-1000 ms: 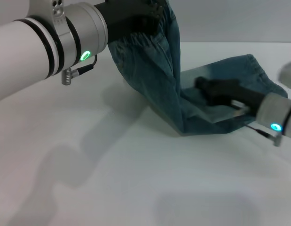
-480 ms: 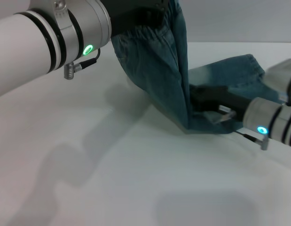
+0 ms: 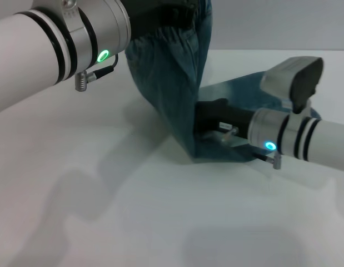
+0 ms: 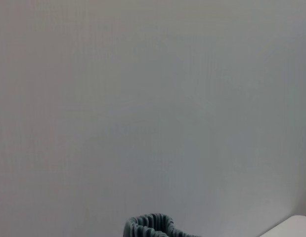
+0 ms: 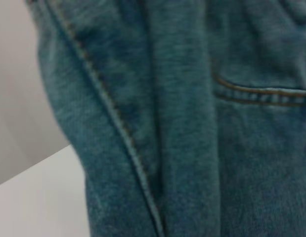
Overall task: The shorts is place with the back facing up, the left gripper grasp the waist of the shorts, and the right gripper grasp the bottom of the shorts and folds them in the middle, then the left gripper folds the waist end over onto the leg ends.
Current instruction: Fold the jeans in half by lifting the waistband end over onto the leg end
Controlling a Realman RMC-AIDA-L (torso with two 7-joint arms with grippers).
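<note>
The denim shorts (image 3: 177, 94) are half off the white table (image 3: 133, 211): the puckered waist (image 3: 163, 41) hangs up at about 12 o'clock in the head view, and the lower part lies flat toward 3 o'clock. The left gripper (image 3: 160, 14) looks clamped on that waist. The right gripper (image 3: 208, 119) sits low at the fold; whether its fingers are together can't be made out. Looks like the lengthwise fold is done, so bringing the waist over the leg ends is what's left.
</note>
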